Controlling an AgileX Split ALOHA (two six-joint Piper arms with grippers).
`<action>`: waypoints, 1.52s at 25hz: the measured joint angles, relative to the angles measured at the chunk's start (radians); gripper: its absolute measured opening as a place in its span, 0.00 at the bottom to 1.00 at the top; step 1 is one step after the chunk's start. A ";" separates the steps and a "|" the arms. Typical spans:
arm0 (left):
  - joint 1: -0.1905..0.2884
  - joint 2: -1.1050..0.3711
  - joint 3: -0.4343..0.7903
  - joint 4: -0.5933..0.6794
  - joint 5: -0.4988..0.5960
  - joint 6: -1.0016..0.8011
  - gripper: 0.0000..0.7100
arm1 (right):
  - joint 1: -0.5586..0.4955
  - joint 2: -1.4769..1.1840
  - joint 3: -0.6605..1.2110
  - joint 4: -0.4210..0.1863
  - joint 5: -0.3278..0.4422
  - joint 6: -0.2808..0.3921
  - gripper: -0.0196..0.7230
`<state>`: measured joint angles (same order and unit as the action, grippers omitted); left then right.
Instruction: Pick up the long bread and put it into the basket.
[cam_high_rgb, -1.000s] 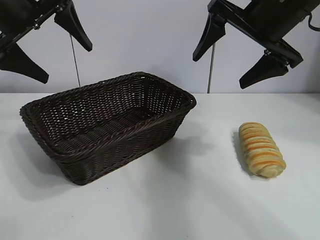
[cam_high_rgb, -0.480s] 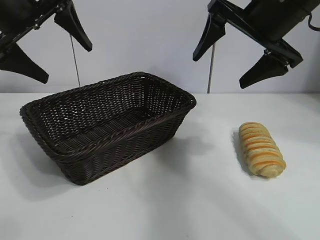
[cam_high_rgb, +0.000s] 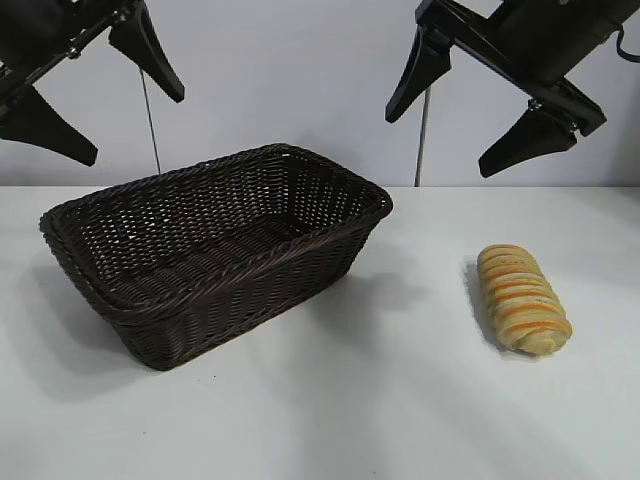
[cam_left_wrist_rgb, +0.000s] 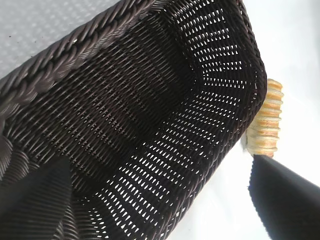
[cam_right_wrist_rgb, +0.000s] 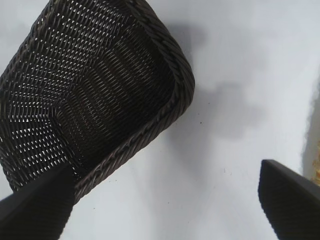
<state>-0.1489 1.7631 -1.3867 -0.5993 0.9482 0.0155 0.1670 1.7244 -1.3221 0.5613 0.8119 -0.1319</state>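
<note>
The long bread (cam_high_rgb: 522, 298), golden-tan with orange and cream ridges, lies on the white table at the right. The dark brown wicker basket (cam_high_rgb: 110, 298) stands left of centre, nothing inside it. My right gripper (cam_high_rgb: 485, 108) hangs open high above the table, up and a little left of the bread. High over the basket's left end hangs my left gripper (cam_high_rgb: 118, 105), also open and holding nothing. In the left wrist view the basket (cam_left_wrist_rgb: 45, 75) fills the frame and the bread (cam_left_wrist_rgb: 267, 122) peeks past its far rim. The right wrist view shows the basket (cam_right_wrist_rgb: 182, 75) and bare table.
The white table (cam_high_rgb: 380, 400) spreads round the basket and bread. A pale wall stands behind, with two thin upright rods (cam_high_rgb: 150, 120) near the arms.
</note>
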 joint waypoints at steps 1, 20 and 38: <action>-0.002 -0.010 0.001 0.034 0.008 -0.030 0.98 | 0.000 0.000 0.000 0.000 0.003 0.000 0.96; -0.036 0.089 0.252 0.197 -0.229 -0.188 0.98 | 0.000 0.001 0.000 -0.003 0.028 0.000 0.96; -0.032 0.120 0.254 0.147 -0.294 -0.190 0.13 | 0.000 0.001 0.000 -0.011 0.027 -0.003 0.96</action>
<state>-0.1813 1.8835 -1.1324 -0.4523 0.6538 -0.1747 0.1670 1.7254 -1.3221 0.5508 0.8391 -0.1351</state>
